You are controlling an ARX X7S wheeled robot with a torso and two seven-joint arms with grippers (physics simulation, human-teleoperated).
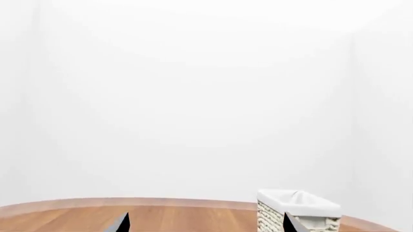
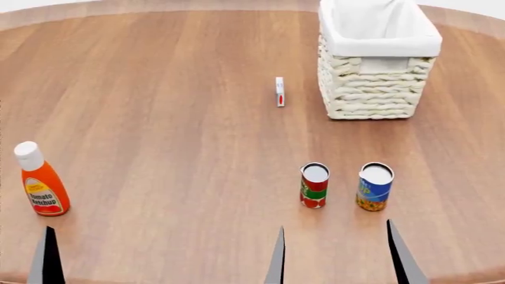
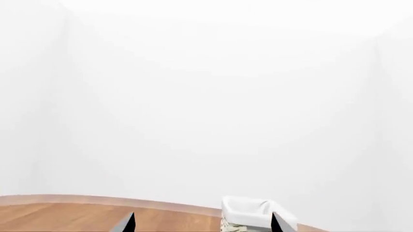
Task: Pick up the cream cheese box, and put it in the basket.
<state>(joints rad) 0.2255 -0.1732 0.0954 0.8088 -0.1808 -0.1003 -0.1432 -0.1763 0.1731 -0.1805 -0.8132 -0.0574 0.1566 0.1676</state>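
The cream cheese box (image 2: 279, 92), a thin white carton with red and blue marks, stands on edge on the wooden table just left of the basket (image 2: 379, 89). The basket is cream wicker with a white cloth lining; it also shows in the left wrist view (image 1: 298, 209) and the right wrist view (image 3: 250, 212). Both grippers hover at the table's near edge, far from the box. My right gripper (image 2: 339, 255) is open with nothing between its fingers (image 3: 201, 223). My left gripper (image 1: 206, 223) is open and empty too; in the head view only one of its fingertips (image 2: 47, 254) shows.
A ketchup bottle (image 2: 41, 180) stands at the near left. A red-and-green can (image 2: 314, 186) and a blue can (image 2: 374, 187) stand side by side between my right gripper and the basket. The table (image 2: 158, 118) ends just beyond the basket.
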